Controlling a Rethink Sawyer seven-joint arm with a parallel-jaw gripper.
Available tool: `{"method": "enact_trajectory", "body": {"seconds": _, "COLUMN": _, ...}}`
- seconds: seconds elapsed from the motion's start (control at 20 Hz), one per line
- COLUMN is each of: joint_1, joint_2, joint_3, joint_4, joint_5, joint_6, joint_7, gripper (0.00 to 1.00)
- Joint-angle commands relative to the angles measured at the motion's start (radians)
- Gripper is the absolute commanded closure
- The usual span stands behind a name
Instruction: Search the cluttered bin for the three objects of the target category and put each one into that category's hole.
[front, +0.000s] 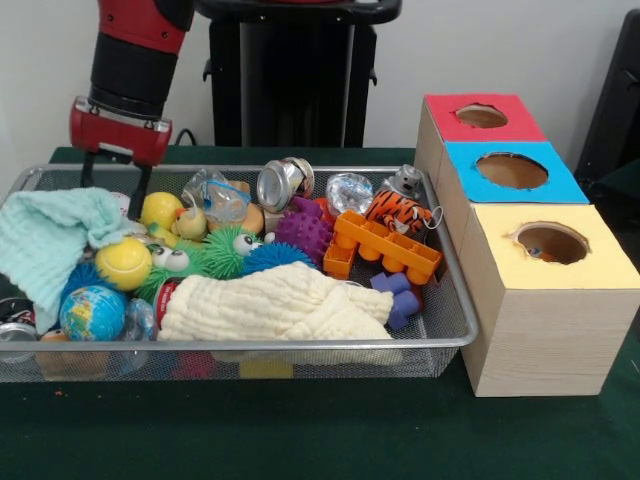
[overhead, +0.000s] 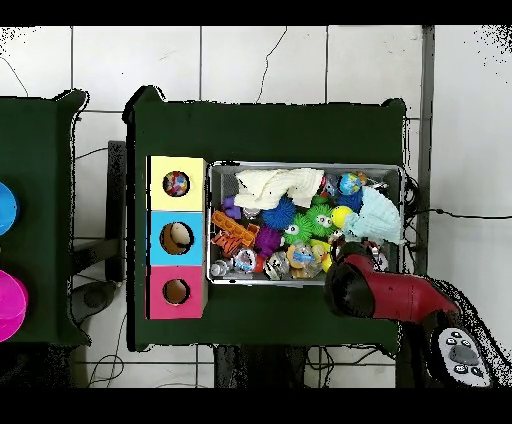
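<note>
The silver wire-mesh bin (front: 440, 300) is sitting on the green bench (front: 320, 440), crammed; the pale mint cloth (front: 50, 245) is draping its corner, risking snagging the black claw (front: 112, 185); that claw is spread; no target is identifiable

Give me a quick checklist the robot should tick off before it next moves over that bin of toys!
1. Gripper over the wire bin: ok, at its far corner.
2. Gripper empty: cannot tell.
3. Holes reachable: ok; red hole, blue hole and yellow hole all uncovered.
4. Toys all visible: not ok; the cream cloth and mint cloth cover some.
5. Boxes beside bin: ok.
</note>
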Motion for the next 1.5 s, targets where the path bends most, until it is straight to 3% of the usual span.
{"method": "enact_trajectory", "body": {"seconds": 0.05, "joint_1": 0.02, "joint_2": -0.081, "joint_3": 0.174, "joint_4": 0.068, "joint_5": 0.109, "joint_6": 0.261, "joint_7": 0.077, "gripper": 0.0}}
{"method": "enact_trajectory", "body": {"seconds": 0.25, "joint_1": 0.038, "joint_2": -0.103, "joint_3": 0.185, "joint_4": 0.053, "joint_5": 0.132, "joint_6": 0.298, "joint_7": 0.068, "gripper": 0.0}}
{"method": "enact_trajectory", "body": {"seconds": 0.55, "joint_1": -0.013, "joint_2": -0.113, "joint_3": 0.316, "joint_4": 0.051, "joint_5": 0.14, "joint_6": 0.297, "joint_7": 0.019, "gripper": 0.0}}
{"method": "enact_trajectory", "body": {"seconds": 0.9, "joint_1": -0.06, "joint_2": -0.058, "joint_3": 0.394, "joint_4": 0.061, "joint_5": 0.107, "joint_6": 0.182, "joint_7": 0.042, "gripper": 0.0}}
{"method": "enact_trajectory", "body": {"seconds": 1.1, "joint_1": -0.06, "joint_2": -0.007, "joint_3": 0.386, "joint_4": 0.057, "joint_5": 0.067, "joint_6": 0.111, "joint_7": 0.068, "gripper": 0.0}}
{"method": "enact_trajectory", "body": {"seconds": 1.5, "joint_1": -0.001, "joint_2": 0.122, "joint_3": 0.29, "joint_4": 0.038, "joint_5": 0.032, "joint_6": -0.084, "joint_7": 0.128, "gripper": 0.0}}
